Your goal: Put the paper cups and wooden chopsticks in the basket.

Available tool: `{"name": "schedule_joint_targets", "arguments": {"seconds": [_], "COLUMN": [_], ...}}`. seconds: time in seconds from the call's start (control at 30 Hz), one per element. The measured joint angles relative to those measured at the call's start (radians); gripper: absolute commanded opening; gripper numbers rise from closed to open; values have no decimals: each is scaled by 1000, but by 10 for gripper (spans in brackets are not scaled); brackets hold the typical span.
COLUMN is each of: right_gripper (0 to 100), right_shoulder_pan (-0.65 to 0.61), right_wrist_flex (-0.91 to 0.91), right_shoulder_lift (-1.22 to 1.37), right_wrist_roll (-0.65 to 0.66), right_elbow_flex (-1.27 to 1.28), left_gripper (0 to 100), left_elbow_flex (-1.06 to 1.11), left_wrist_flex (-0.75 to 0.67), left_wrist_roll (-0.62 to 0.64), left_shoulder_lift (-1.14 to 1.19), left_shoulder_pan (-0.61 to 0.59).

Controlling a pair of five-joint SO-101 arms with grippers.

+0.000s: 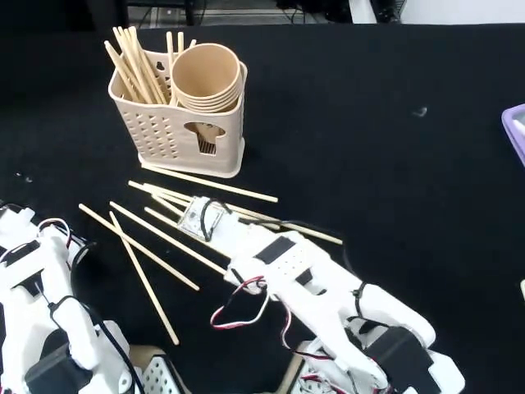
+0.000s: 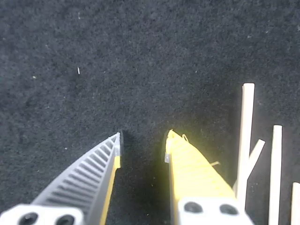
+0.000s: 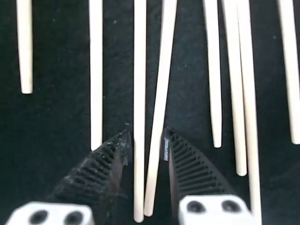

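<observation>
Ribbed black right pincer (image 3: 145, 137) parted astride two slim wooden chopsticks (image 3: 139, 70); left pincer (image 2: 143, 136) agape, empty.

High cam: above, looks down over table (image 1: 394, 205). Wrist cams: close, facing down. Rt wrist/high share loose chopsticks (image 3: 139, 93).

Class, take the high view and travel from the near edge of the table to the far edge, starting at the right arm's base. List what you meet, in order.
right arm → right gripper, among the loose chopsticks → single chopstick lying before the basket → basket holding paper cups
</observation>
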Motion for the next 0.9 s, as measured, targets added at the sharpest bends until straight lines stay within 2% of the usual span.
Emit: {"name": "schedule_joint_targets", "arguments": {"seconds": [0.57,0.67,0.9], "right_gripper": [116,11,11], "right_shoulder_pan": [-3,-3,-3], "right_wrist_flex": [41,71,77], "right_shoulder_lift": [72,114,55], "right_wrist_roll": [2,2,0], "right_elbow_flex": [-71,-114,-91], "left_gripper": [166,166,166], "left_elbow_flex": [0,0,0], "left_wrist_flex": [0,0,0], "left_wrist_roll": [0,0,0], "left_shoulder_lift": [0,0,0], "left_shoulder_pan": [0,0,0]}}
